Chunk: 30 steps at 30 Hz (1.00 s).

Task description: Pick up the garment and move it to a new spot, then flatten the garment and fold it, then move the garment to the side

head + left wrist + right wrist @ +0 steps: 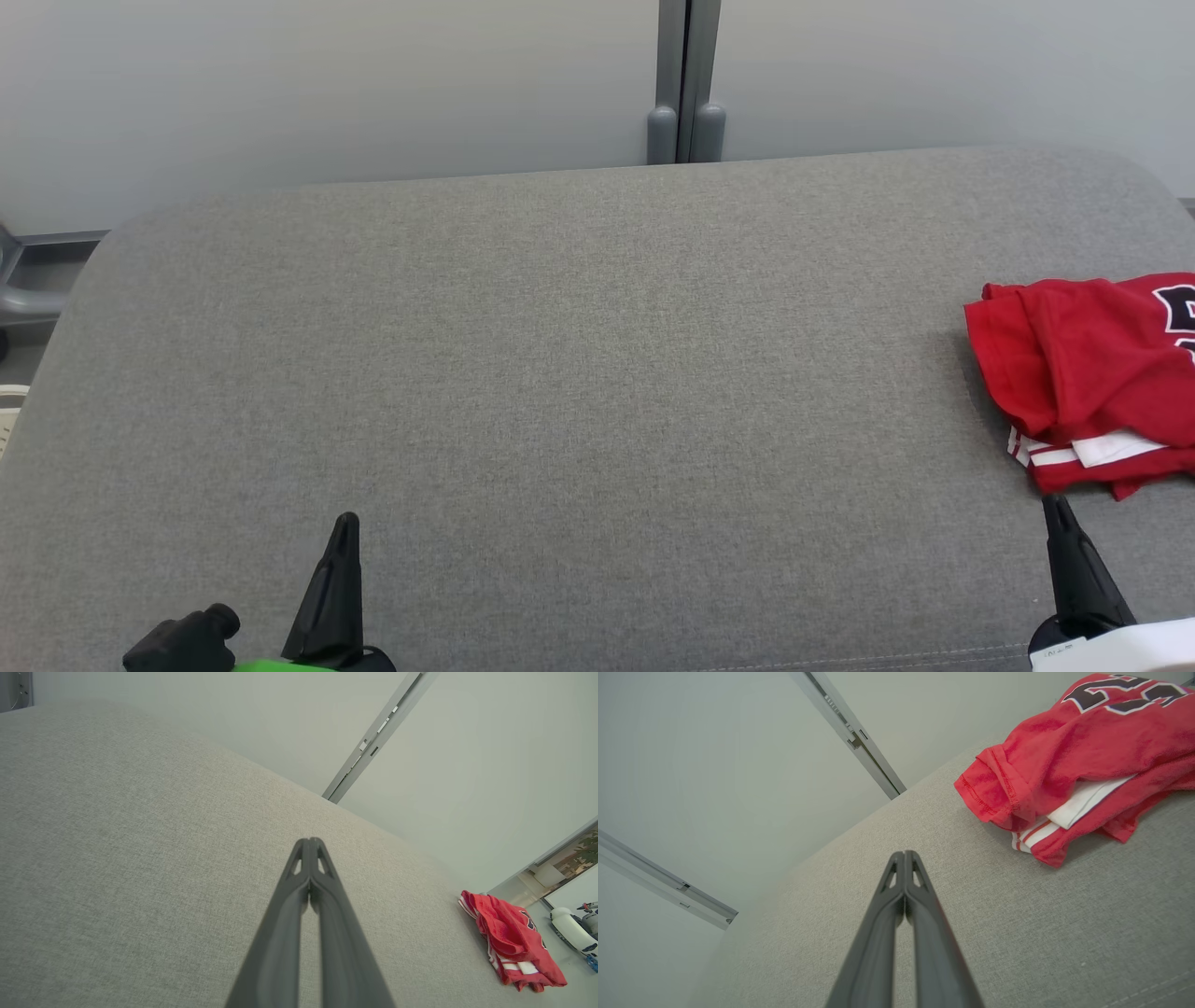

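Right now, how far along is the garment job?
The job looks done: the red garment lies folded at the right edge of the grey surface. Nothing in hand: left gripper and right gripper are shut, empty. Pickup, flattening, folding, moving aside are done.

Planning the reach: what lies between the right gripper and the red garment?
Bare grey cushion between right gripper and garment, in the right wrist view.
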{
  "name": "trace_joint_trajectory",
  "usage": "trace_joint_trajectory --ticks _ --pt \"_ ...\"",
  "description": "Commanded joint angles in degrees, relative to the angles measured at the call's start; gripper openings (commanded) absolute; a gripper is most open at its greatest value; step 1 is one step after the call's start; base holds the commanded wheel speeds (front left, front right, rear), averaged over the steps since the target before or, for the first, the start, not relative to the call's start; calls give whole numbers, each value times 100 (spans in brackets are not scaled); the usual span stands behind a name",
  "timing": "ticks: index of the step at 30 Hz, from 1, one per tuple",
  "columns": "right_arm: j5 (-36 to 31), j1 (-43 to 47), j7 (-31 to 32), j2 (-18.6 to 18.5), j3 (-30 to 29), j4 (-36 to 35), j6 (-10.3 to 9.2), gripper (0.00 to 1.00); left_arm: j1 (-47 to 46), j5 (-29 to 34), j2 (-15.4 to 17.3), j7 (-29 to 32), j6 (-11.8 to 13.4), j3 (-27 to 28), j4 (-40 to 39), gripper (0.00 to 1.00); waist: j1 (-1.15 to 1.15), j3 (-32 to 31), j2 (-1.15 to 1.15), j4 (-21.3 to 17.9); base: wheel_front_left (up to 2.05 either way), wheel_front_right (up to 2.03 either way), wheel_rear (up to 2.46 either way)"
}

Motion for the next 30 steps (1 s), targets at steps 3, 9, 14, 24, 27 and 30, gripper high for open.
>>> trace_joint_trajectory --ticks 3,9,14,24,27,30 --pt "401 78 112 -13 -87 -155 -2 0 88 -316 -8 31 -71 63 -176 0 0 2 0 -6 0 0 0" --pt "930 186 292 13 -194 -224 -2 0 217 -740 -62 84 -143 108 -295 0 0 5 0 -18 0 0 0" --pt "1343 266 428 31 -276 -277 -2 0 320 -1077 -105 126 -199 143 -384 0 0 7 0 -29 0 0 0" --pt "2121 432 667 48 -416 -376 -2 0 515 -1701 -182 207 -304 208 -553 0 0 12 0 -49 0 0 0" --pt "2342 473 733 50 -453 -403 -2 0 562 -1865 -209 237 -339 228 -603 0 0 14 0 -55 0 0 0" --pt "2556 519 793 52 -488 -432 -2 0 621 -2043 -234 254 -364 248 -649 0 0 15 0 -62 0 0 0"
